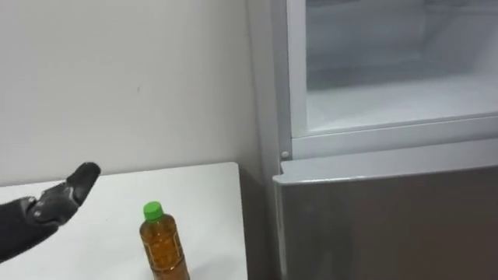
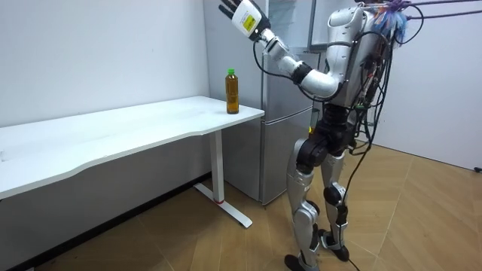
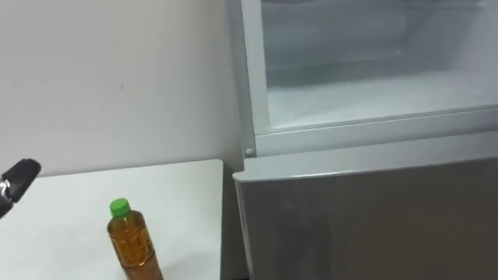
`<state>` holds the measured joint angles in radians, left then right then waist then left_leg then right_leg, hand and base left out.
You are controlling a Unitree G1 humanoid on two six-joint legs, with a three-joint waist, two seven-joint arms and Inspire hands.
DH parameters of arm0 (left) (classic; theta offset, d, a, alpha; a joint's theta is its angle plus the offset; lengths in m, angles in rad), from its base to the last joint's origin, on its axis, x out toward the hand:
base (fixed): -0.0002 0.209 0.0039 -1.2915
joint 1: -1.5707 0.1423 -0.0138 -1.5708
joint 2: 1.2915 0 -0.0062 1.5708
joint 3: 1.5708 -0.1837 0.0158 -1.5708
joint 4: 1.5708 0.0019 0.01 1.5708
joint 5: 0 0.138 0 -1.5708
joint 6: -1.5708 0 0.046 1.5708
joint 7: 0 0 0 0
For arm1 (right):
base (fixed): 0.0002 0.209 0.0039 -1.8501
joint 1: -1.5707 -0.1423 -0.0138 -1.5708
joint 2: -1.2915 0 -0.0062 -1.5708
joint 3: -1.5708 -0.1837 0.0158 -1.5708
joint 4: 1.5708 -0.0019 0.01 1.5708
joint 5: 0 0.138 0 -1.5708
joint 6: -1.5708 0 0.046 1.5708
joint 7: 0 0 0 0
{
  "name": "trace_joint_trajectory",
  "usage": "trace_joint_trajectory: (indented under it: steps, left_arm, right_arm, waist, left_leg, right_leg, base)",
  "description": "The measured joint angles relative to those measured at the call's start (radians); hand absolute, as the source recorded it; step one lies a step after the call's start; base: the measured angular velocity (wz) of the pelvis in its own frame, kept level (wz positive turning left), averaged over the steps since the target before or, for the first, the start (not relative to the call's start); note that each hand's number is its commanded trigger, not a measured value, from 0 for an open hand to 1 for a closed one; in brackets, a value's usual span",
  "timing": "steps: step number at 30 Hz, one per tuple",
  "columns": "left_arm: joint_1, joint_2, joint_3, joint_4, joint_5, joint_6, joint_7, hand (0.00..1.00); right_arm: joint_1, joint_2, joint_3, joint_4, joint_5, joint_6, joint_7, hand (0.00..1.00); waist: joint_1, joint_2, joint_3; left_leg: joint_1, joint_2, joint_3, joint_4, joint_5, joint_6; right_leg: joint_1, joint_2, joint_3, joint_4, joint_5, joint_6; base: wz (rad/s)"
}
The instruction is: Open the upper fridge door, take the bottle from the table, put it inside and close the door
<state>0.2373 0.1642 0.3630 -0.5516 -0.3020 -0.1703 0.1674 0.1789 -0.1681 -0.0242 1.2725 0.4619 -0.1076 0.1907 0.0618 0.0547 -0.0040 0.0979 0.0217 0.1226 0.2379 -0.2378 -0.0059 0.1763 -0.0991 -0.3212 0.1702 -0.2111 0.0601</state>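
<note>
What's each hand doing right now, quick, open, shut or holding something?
Left hand: open, holding nothing; the green-capped amber bottle stands on the white table.
Right hand: cannot be told.

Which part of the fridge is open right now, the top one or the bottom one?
The top one. The upper compartment stands open, with its pale inside and bare floor showing. The lower door beneath it is shut, a flat grey front.

A sparsely furnished, lab-like room is shown: plain white walls [image 2: 98,53], a wooden floor [image 2: 422,218], one long white surface [image 2: 113,132] on a white leg [image 2: 218,169], and a grey fridge [image 2: 275,143] set beside it.
</note>
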Motion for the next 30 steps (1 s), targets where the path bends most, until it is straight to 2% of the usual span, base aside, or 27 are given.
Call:
trace_joint_trajectory:
  steps: [3, 8, 14, 16, 20, 23, 24, 27, 30]
  left_arm:
    - [0.028, -0.005, 0.024, 0.068, 0.0, 0.0, 0.009, 0.0]
    - [0.072, -0.023, 0.025, 0.165, 0.002, -0.007, 0.048, 0.0]
    - [0.087, -0.067, 0.019, 0.359, -0.001, -0.004, 0.106, 0.0]
    - [0.087, -0.071, 0.004, 0.44, -0.005, -0.005, 0.11, 0.0]
    - [0.083, -0.071, -0.077, 0.743, -0.039, -0.025, 0.097, 0.0]
    - [0.103, -0.073, -0.167, 0.979, -0.042, -0.027, 0.082, 0.0]
    - [0.111, -0.074, -0.199, 1.053, -0.043, -0.026, 0.074, 0.0]
    - [0.111, -0.074, -0.241, 1.198, -0.044, -0.026, 0.049, 0.0]
    - [0.114, -0.073, -0.266, 1.331, -0.042, -0.026, 0.012, 0.0]
  right_arm:
    - [0.006, 0.002, -0.001, -0.002, -0.01, 0.001, -0.002, 0.0]
    - [0.009, 0.004, -0.02, -0.006, -0.045, 0.001, 0.001, 0.0]
    - [0.028, 0.003, -0.033, -0.029, -0.04, 0.001, 0.012, 0.0]
    - [0.038, 0.004, -0.043, -0.033, -0.037, 0.001, 0.014, 0.0]
    - [0.047, 0.005, -0.066, -0.057, -0.061, 0.002, 0.018, 0.0]
    - [0.069, 0.015, -0.066, -0.081, -0.051, 0.0, 0.021, 0.0]
    - [0.072, 0.021, -0.065, -0.081, -0.042, 0.0, 0.021, 0.0]
    - [0.074, 0.022, -0.065, -0.081, -0.041, 0.001, 0.019, 0.0]
    - [0.074, 0.016, -0.066, -0.08, -0.043, 0.0, 0.018, 0.0]
  waist:
    - [0.017, -0.01, 0.0044]
    - [0.019, -0.024, 0.0093]
    - [0.016, -0.018, 0.0089]
    - [0.017, -0.021, 0.011]
    - [0.016, -0.022, 0.0103]
    - [0.014, -0.038, 0.0069]
    - [0.012, -0.046, 0.0108]
    - [0.012, -0.062, 0.0087]
    - [0.013, -0.058, 0.009]
  left_leg:
    - [-0.008, -0.004, -0.019, 0.001, 0.0, 0.0]
    - [-0.027, -0.011, -0.043, 0.006, 0.0, 0.0]
    - [-0.032, -0.013, -0.045, 0.004, 0.0, 0.0]
    - [-0.023, -0.013, -0.05, 0.004, 0.0, 0.0]
    - [-0.017, -0.013, -0.043, 0.003, 0.0, 0.0]
    - [-0.014, -0.012, -0.041, 0.004, 0.0, 0.001]
    - [-0.016, -0.012, -0.042, 0.008, 0.0, 0.001]
    - [-0.023, -0.008, -0.042, 0.02, -0.005, 0.001]
    - [-0.022, -0.001, -0.027, 0.031, -0.019, 0.003]
  right_leg:
    - [0.001, -0.002, -0.016, 0.0, -0.003, 0.002]
    - [0.0, -0.005, -0.036, -0.001, -0.006, 0.005]
    - [0.002, -0.005, -0.039, -0.002, -0.006, 0.006]
    - [0.016, -0.006, -0.044, 0.0, -0.006, 0.006]
    - [0.014, -0.006, -0.038, -0.001, -0.006, 0.007]
    - [0.017, -0.006, -0.038, 0.0, -0.007, 0.007]
    - [0.016, -0.006, -0.038, 0.001, -0.007, 0.007]
    - [0.015, -0.004, -0.037, 0.004, -0.006, 0.006]
    - [0.013, -0.001, -0.017, 0.012, -0.005, 0.005]
  base:
    - [0.15]
    - [0.18]
    - [0.02]
    - [0.05]
    - [-0.03]
    - [0.0]
    - [0.0]
    - [0.0]
    - [-0.15]
